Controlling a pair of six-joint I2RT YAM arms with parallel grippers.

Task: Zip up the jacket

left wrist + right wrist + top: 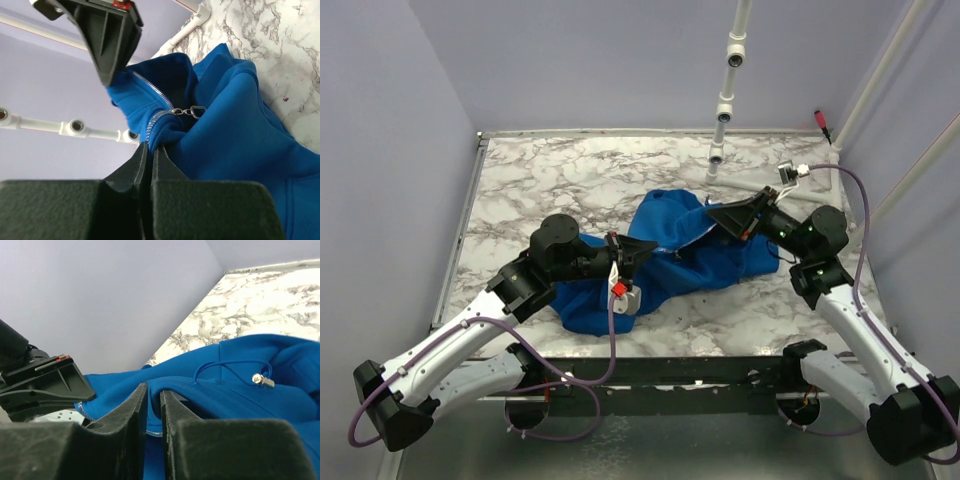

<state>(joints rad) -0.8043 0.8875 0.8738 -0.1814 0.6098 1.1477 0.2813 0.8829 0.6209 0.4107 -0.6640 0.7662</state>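
We see the jacket [720,262] lying crumpled near the middle of the marble desk [570,170], a blue heap stretched from left to right between the two arms, with its near edge close to the front rim of the desk. The left claw [150,148] reaches in from the left and has its fingers pressed together on the jacket's front edge, at the spot where the zipper [150,87] runs down into the fabric; in the left wrist view the silver teeth curve from the upper part of the cloth right to the fingertips. The zipper pull [194,111], a small metal slider with a ring tab, sits just beside that grip, low on the track, and the teeth above it lie parted. The right claw [154,390] comes in from the right at the far side of the heap, and its fingers stand almost together with only a thin slit between them, pinched on a raised fold of the jacket. Just beside that fold a blue drawstring [235,363] loops over the cloth and ends in a small metal tip [262,380]. The two claws face each other across the blue fabric, near one another but apart. White pipes [725,105] rise behind the desk on the far right.
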